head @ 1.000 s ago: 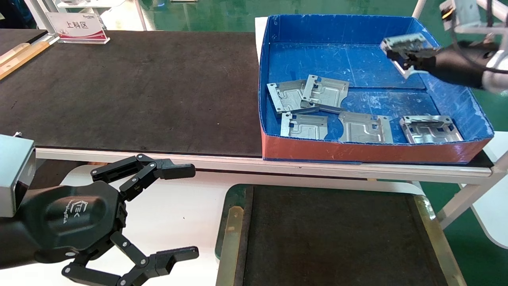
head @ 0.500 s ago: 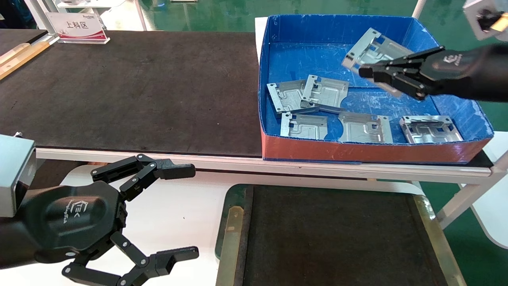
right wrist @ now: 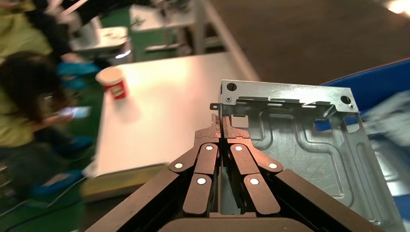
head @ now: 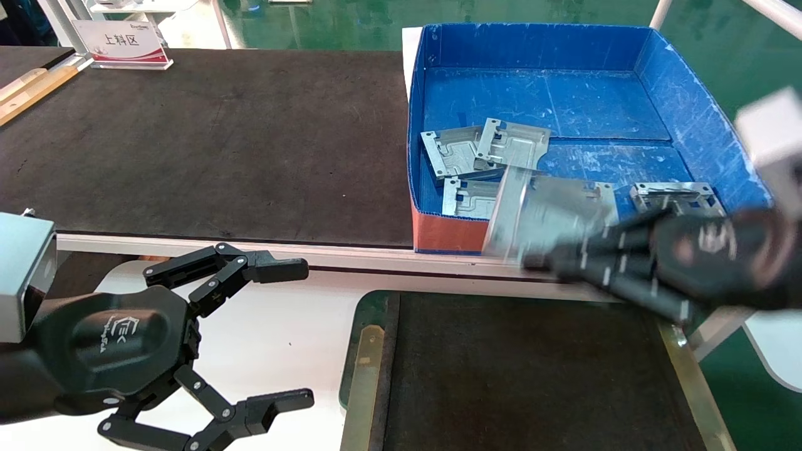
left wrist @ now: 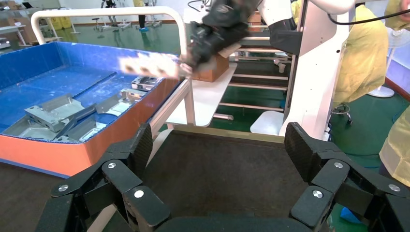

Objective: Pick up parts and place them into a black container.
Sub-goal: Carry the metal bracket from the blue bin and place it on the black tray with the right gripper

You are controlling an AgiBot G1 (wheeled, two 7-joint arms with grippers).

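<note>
Above the blue box's red front wall (head: 457, 235), the right gripper (head: 532, 260) pinches a stamped plate (head: 539, 216) by its edge, bound for the black container (head: 366, 376); the left gripper (head: 294, 332) idles, fingers spread.

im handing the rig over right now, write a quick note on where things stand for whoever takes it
Right gripper: shut on one part, carried in the air over the red front wall of the blue box, heading toward the black container.
Left gripper: open, parked low to the left of the container, holding nothing.
Done: one part lifted out of the box.
Left: no part shows in the visible stretch of the container. Set this one down there, then fetch the parts still in the box; at least five show.
</note>
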